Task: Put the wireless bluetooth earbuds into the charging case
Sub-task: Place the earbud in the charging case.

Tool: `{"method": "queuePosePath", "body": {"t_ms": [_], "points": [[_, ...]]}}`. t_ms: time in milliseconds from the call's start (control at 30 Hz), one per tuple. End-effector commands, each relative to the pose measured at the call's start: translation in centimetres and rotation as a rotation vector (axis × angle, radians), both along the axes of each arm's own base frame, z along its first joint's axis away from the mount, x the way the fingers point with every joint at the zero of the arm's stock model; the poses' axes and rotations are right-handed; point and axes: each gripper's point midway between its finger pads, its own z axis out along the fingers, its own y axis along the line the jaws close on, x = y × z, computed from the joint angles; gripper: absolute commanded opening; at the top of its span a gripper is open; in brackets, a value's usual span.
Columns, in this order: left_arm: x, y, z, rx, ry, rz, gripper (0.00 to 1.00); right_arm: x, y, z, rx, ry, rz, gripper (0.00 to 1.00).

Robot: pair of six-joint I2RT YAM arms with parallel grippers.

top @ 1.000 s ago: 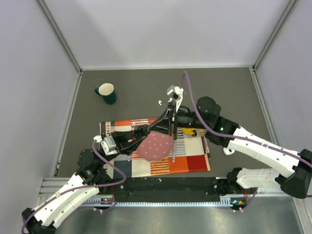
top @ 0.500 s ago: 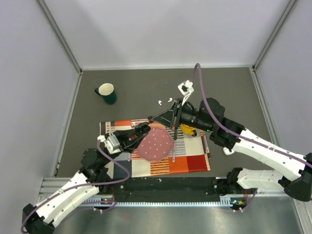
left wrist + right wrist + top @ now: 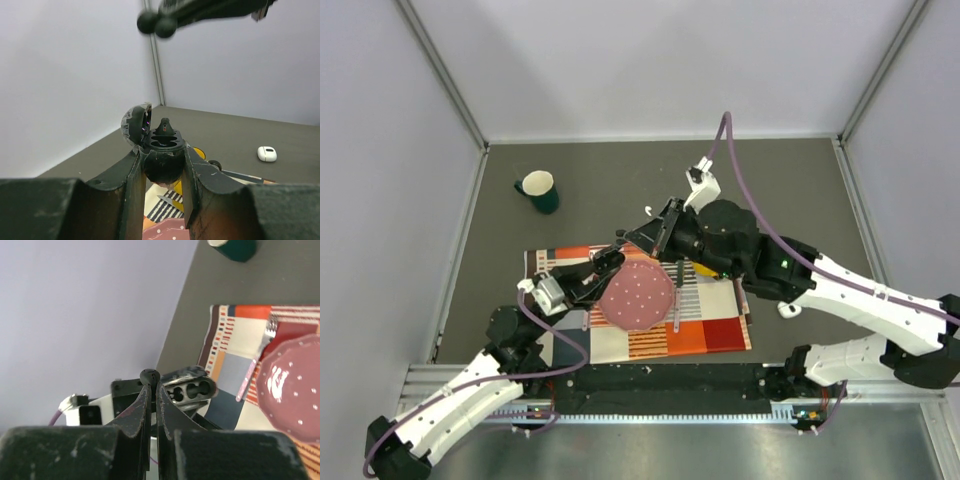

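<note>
My left gripper [image 3: 608, 259] [image 3: 161, 167] is shut on a small black charging case [image 3: 163, 143], held up above the placemat. Its lid [image 3: 135, 123] is open and two empty earbud-shaped sockets face up. My right gripper [image 3: 624, 241] [image 3: 150, 385] is shut on a tiny black round earbud [image 3: 149, 375] [image 3: 156, 23], held just above and beside the case [image 3: 193, 388], apart from it. A white rounded-square box [image 3: 788, 310] [image 3: 266, 153] lies on the table at the right. A tiny white curved piece [image 3: 648, 210] lies on the table beyond the placemat.
A pink dotted plate [image 3: 636, 297] and a fork [image 3: 257, 360] lie on the striped placemat [image 3: 710, 335] under the grippers. A yellow object [image 3: 706, 268] sits beside the plate. A dark green mug [image 3: 538, 190] stands at the far left.
My right arm has moved forward and risen slightly, bringing its fingertips with the black earbud over the case. My left gripper has shifted the case slightly toward it.
</note>
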Motion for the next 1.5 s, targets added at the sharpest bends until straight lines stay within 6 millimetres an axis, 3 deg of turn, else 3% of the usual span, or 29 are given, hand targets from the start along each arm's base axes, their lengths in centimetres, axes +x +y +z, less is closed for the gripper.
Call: {"method": "queuePosePath", "body": {"t_ms": [0,400,567,600,700,767,1033,1467], "points": [[-0.3,0.8,1.6,-0.050,-0.060,0.029,0.00,0.8,-0.5,-1.5,0.024,0.151,-0.134,0.00],[-0.2,1.0,1.7,-0.054,-0.065,0.038,0.00,0.6,-0.7,-1.1,-0.025,0.276,-0.181,0.00],[0.4,0.8,1.4,-0.036,-0.060,0.054,0.00,-0.8,0.2,-1.1,-0.007,0.317,-0.101,0.00],[0.4,0.8,1.5,-0.036,-0.065,0.057,0.00,-1.0,0.4,-0.3,0.037,0.317,-0.087,0.00],[0.7,0.5,1.4,-0.025,-0.065,0.058,0.00,-0.7,-0.1,-0.8,0.005,0.343,-0.125,0.00],[1.0,0.3,1.2,-0.013,-0.067,0.065,0.00,-0.6,-0.6,0.1,0.001,0.363,-0.159,0.00],[1.9,0.3,1.6,0.021,-0.157,0.126,0.00,-1.5,0.7,-2.1,-0.124,0.540,-0.180,0.00],[3.0,1.9,2.1,0.034,-0.244,0.257,0.00,-1.4,2.1,-3.0,-0.126,0.631,-0.213,0.00]]}}
